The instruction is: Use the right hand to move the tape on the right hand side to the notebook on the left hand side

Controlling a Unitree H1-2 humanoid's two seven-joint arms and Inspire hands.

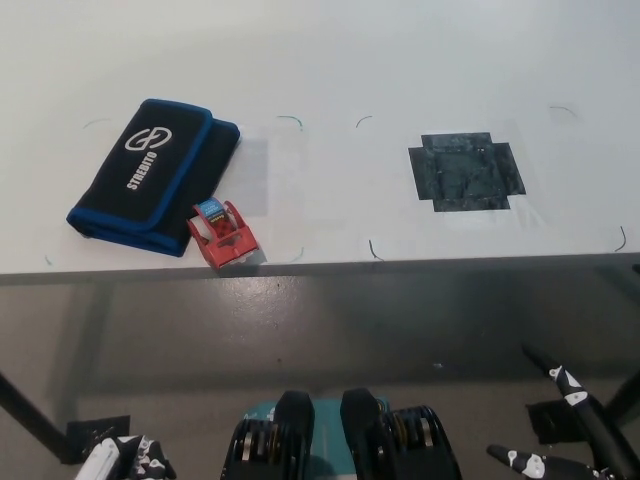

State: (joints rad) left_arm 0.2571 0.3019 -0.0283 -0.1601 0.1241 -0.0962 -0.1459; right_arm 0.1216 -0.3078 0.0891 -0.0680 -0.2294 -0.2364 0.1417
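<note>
tape: red dispenser (224, 236) at the worktop (400, 60) front edge, touching the black-and-blue notebook (152, 174)
right hand (565, 430): low right, fingers spread, empty, well apart from tape
left hand (125, 458): bottom left; grip unclear

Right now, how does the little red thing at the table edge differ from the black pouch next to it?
The red tape dispenser is far smaller than the black case with blue trim. The dispenser stands up with a blue roll in it; the case lies flat and closed. The case bears white lettering; the dispenser is plain. The dispenser sits right at the table edge, the case farther in. Both rest on the table's left side, seemingly touching.
</note>
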